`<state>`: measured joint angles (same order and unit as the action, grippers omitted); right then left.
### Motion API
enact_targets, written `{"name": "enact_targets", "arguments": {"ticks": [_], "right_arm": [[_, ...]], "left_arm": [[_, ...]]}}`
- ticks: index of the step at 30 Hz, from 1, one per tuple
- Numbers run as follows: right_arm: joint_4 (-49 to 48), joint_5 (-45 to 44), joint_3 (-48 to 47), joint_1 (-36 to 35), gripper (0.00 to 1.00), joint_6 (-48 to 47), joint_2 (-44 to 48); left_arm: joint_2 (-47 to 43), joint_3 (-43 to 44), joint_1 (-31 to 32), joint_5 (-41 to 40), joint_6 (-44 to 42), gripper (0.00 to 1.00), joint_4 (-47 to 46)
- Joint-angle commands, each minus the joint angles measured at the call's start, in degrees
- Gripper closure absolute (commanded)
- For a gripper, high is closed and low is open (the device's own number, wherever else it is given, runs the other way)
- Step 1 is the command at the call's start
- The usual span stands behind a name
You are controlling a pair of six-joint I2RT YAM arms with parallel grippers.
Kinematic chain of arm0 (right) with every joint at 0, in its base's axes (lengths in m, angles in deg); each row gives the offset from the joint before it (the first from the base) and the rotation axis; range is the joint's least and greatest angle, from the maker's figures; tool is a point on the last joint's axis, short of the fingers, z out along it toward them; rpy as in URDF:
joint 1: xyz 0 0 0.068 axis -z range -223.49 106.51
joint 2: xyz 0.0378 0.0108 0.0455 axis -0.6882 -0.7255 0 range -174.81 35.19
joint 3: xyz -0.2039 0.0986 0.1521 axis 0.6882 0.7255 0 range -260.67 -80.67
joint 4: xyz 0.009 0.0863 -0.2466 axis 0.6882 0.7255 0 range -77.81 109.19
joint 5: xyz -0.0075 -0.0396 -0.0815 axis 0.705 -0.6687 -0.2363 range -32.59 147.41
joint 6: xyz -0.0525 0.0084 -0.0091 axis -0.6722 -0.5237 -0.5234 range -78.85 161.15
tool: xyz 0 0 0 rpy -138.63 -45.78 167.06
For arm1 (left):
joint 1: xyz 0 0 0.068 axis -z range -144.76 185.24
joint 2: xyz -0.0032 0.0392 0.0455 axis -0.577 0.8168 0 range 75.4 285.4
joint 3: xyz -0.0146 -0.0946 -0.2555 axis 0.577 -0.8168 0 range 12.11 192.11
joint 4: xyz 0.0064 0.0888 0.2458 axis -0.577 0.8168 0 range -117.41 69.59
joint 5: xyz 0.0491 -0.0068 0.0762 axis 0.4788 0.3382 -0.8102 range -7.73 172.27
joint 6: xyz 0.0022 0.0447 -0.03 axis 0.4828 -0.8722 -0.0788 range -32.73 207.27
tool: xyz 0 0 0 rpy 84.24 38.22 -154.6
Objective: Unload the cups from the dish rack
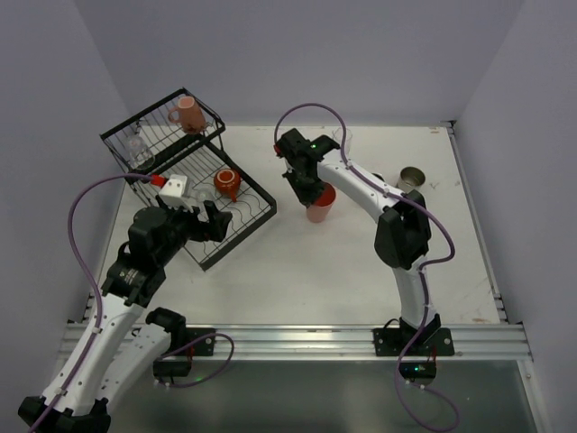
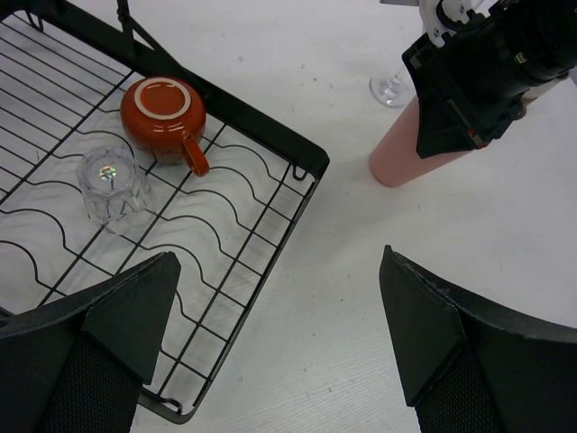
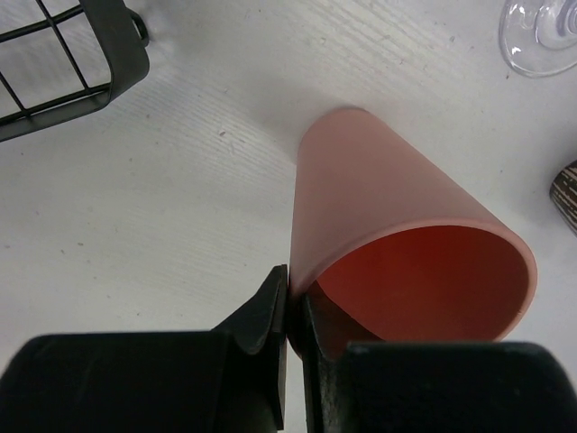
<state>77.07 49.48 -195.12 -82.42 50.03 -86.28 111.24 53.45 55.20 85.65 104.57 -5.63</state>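
On the desk's (image 1: 315,271) left side, the dish rack (image 1: 239,216) still contains cups. Its flat tray carries an orange-red mug (image 2: 164,115), inverted with the base up and the handle toward the tray's edge, and just beside it a clear glass (image 2: 112,185), also inverted. The raised basket holds a pink mug (image 1: 187,115) and a second clear vessel (image 1: 137,149) too faint to make out. Outside the rack, the salmon tumbler (image 3: 397,234) stands mouth up with its long axis vertical; the right fingers (image 3: 266,311) pinch its rim wall, one inside and one outside. Base contact with the desk cannot be confirmed. The left fingers (image 2: 126,325) are spread wide and hold nothing. A stemmed glass (image 3: 541,36) is cut off by the frame, and a silvery cup (image 1: 412,177) stands beyond the right arm.
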Motion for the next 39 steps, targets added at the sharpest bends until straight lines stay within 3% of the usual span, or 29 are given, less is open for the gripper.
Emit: {"name": "enact_targets", "arguments": {"ticks": [1,8,17,21,30,36,39], "right_arm": [[-0.6,0.4,-2.7,-0.3,0.92,-1.9,-0.1],[-2.5,0.0,-1.2,-0.3,0.55,-2.1,0.9],[-8.2,1.1,0.9,-0.6,0.23,-1.1,10.7],[-18.2,4.2,7.4,-2.4,0.16,-0.1,22.8],[-47.6,8.9,40.2,-6.7,0.17,8.7,51.4],[-56.3,11.7,56.5,-6.6,0.20,11.9,66.3],[-59.7,13.1,61.3,-6.6,0.21,13.3,70.5]], "left_arm": [[0.1,-0.5,0.2,-1.2,-1.4,0.00,-2.7],[1.2,-0.6,0.2,-2.4,-1.1,0.00,-2.6],[5.8,1.1,0.1,-6.8,0.5,0.00,-1.2],[9.9,3.6,0.1,-7.7,2.9,0.00,-0.2],[14.8,-1.0,0.2,-18.9,12.1,0.00,-6.4],[18.9,-3.9,0.2,-25.3,13.7,0.00,-13.6],[22.2,-3.2,0.7,-22.5,13.9,0.11,-17.3]]}}
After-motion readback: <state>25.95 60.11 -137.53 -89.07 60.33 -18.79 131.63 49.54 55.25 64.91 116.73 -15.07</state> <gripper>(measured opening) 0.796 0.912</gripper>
